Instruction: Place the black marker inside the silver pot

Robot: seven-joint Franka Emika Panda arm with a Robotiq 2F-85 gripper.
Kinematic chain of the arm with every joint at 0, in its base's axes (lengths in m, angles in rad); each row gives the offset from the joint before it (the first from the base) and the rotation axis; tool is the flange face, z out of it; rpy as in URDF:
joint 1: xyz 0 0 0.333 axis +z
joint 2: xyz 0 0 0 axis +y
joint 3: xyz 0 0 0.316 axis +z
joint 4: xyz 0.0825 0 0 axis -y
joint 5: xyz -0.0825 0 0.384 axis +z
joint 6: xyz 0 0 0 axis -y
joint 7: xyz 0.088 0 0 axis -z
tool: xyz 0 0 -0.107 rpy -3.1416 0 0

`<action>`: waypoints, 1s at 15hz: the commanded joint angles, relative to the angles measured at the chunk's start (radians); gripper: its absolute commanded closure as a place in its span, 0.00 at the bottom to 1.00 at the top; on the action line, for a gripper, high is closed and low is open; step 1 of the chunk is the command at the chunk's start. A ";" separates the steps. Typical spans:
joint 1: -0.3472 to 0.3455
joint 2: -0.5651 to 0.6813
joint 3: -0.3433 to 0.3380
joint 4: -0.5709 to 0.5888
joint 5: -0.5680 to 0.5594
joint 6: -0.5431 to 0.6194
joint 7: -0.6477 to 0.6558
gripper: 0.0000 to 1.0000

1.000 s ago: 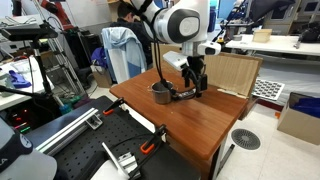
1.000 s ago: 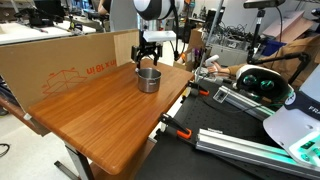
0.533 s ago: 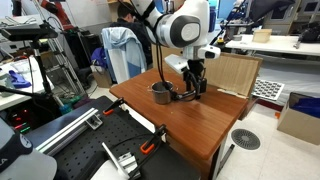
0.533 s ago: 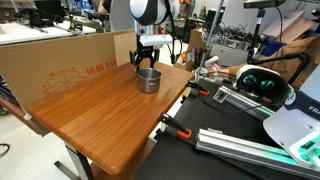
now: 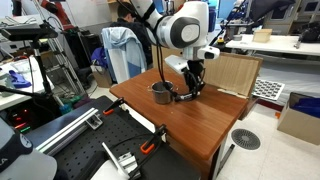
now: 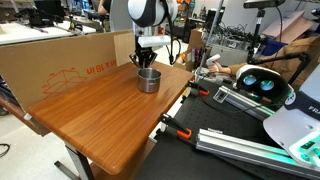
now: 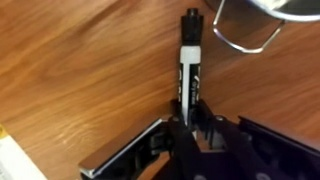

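The black marker (image 7: 189,60) lies flat on the wooden table (image 7: 90,70); its white label and dark cap point away from the wrist toward the silver pot (image 7: 265,8). My gripper (image 7: 187,112) is shut on the marker's near end, down at table level. In both exterior views the gripper (image 5: 190,92) (image 6: 147,63) stands low, right beside the silver pot (image 5: 160,93) (image 6: 148,80), which sits upright on the table. In an exterior view the pot hides the marker.
A thin wire loop (image 7: 246,40) juts from the pot near the marker's tip. A cardboard wall (image 6: 70,58) runs along one table side and a cardboard panel (image 5: 231,72) stands behind the arm. Orange clamps (image 6: 180,128) grip the black board beside the table.
The jaws have gone from open to shut around the marker. The arm has hardly moved and stays beside the pot.
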 commanded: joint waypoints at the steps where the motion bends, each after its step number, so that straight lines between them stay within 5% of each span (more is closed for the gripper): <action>1: 0.023 0.001 -0.024 0.007 -0.003 0.017 0.017 0.96; 15: 0.064 -0.247 -0.072 -0.065 -0.112 0.084 0.061 0.95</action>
